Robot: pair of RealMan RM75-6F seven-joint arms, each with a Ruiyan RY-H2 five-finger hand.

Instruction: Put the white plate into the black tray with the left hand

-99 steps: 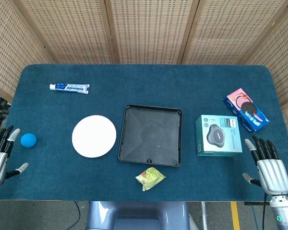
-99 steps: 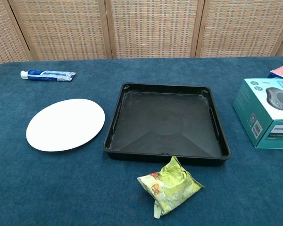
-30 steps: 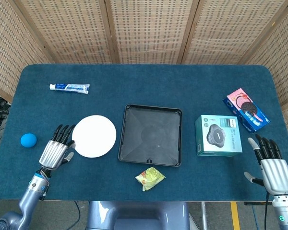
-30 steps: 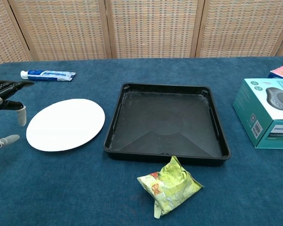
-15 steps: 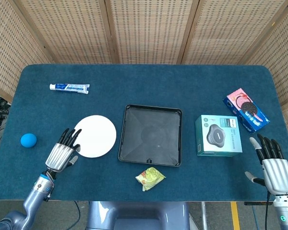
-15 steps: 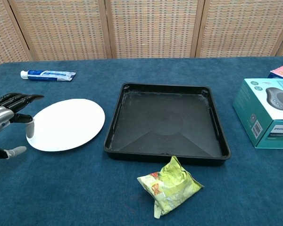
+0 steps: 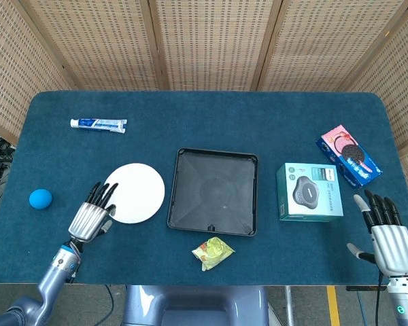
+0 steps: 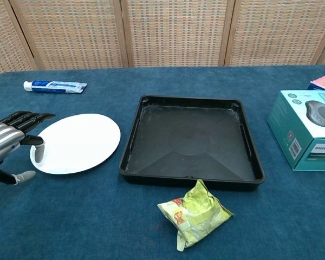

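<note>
Since a second ago your left hand has crept in from the counter's left side until its fingers overlap the white plate's near-left rim; the plate itself hasn't shifted, and the right hand has barely moved. Left fingers are spread and empty, with the thumb hanging low at the rim in the chest view; I can't tell whether anything is touching the plate yet. The plate lies flat on the counter just left of the black tray, a narrow strip of cloth between them. Key geometry: the plate sits ahead and to the right of your fingers, and the tray is further along that same line, so the whole job runs left to right. The plate is round, so no axis matters, only which edge you take, and you're already on the edge farthest from the tray. Right hand is open, fingers apart, parked near the counter's right front corner beyond the teal box, well away. Likely next: get the thumb under the rim, since a flat plate on cloth gives little to grab.
</note>
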